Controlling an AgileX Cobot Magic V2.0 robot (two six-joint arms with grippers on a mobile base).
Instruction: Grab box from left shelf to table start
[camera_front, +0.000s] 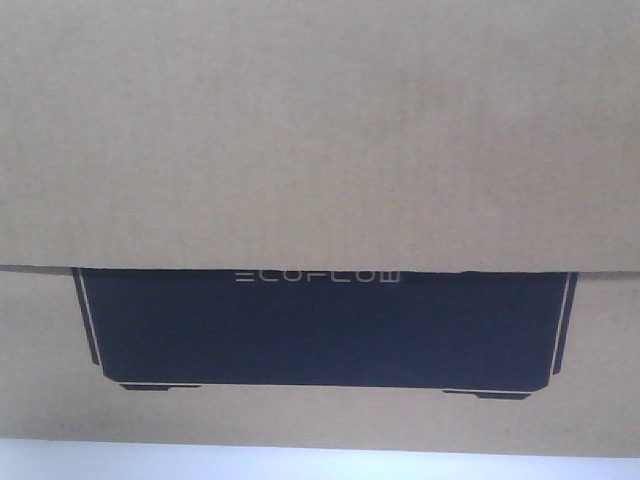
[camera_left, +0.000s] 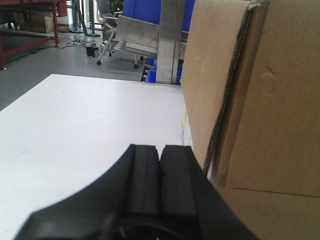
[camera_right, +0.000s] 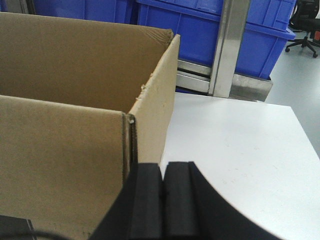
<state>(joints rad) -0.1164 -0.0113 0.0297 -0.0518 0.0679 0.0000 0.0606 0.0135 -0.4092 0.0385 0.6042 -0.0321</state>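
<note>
Much of the scene is hidden or cropped by the box

In the front view the box (camera_front: 320, 150) fills the frame and runs off the top and both sides; a folded flap covers the upper part of its black print, clipping the top of the "ECOFLOW" lettering (camera_front: 317, 275), and only a thin strip of table (camera_front: 300, 465) shows beneath it. In the left wrist view the box blocks everything to its right. Behind the box, the blue bins (camera_right: 210, 35) are cut off at the top edge.
</note>
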